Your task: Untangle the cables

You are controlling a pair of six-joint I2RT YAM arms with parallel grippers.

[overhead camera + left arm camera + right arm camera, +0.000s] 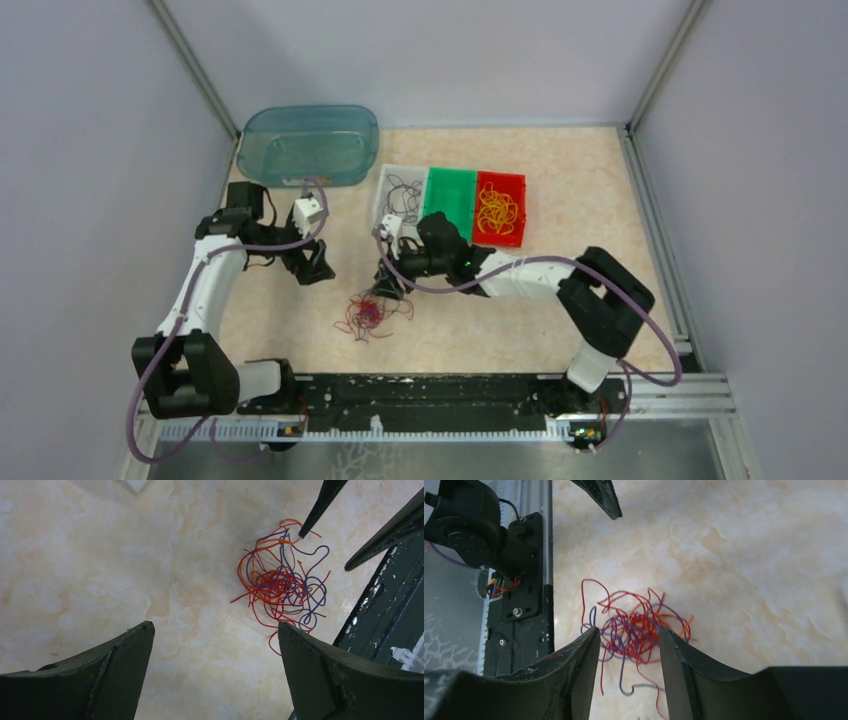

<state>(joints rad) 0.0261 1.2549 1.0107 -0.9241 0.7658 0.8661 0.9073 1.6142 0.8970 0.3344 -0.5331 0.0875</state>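
Top view: sorting step is mid-way, judging by the bins. The white bin (400, 192) holds dark strands, the red bin (499, 208) holds yellow ones, and the green bin (451, 195) between them looks bare. The cables (368, 315) still to be done sit as one small knot on the marbled table (560, 300), at 6 o'clock of the bins. The left gripper (315, 268) is at 10 o'clock of the knot, well apart from it. The right gripper (388, 286) is at 1 o'clock, just above its edge. A blue tub (310, 145) stands at 11 o'clock, far corner.

Left wrist view: left fingers (100, 675) are spread wide with nothing between them. The knot is at 1 o'clock: thread-thin, springy loops of red, orange and purple on the glossy stone-look top. A right fingertip (325, 500) pokes in at 12 o'clock of the knot, at an orange loop; contact can't be told. The chipped black rail (390, 610) is at 3 o'clock.

Right wrist view: right fingers (574, 680) are apart with a narrow gap and clamped on nothing visible. The knot shows through the gap at 12 o'clock.

Step in hand, as a guess: the right arm is lining up to pinch one strand. Next move needs a fine pinch on a single outer loop, with the left arm pinning the rest, then a slow pull. The curly wires will likely snag and drag the whole clump.
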